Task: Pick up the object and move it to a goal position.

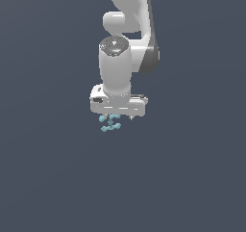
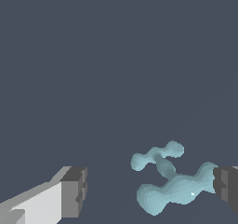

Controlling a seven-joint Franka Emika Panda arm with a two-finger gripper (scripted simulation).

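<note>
The object (image 1: 110,125) is a tiny pale cyan jack-like piece of short rods with round knobs. In the exterior view it shows just under the white hand of my gripper (image 1: 114,117), whose fingers are mostly hidden by the hand. In the wrist view the object (image 2: 172,190) lies between the two dark finger pads. One knob touches or nearly touches one pad (image 2: 227,188). A clear gap separates it from the other pad (image 2: 74,193). My gripper (image 2: 148,190) is open, with its jaws wider than the object.
Only a plain dark grey-blue background surrounds the arm (image 1: 126,43) in both views; no surface edge, container or other object shows.
</note>
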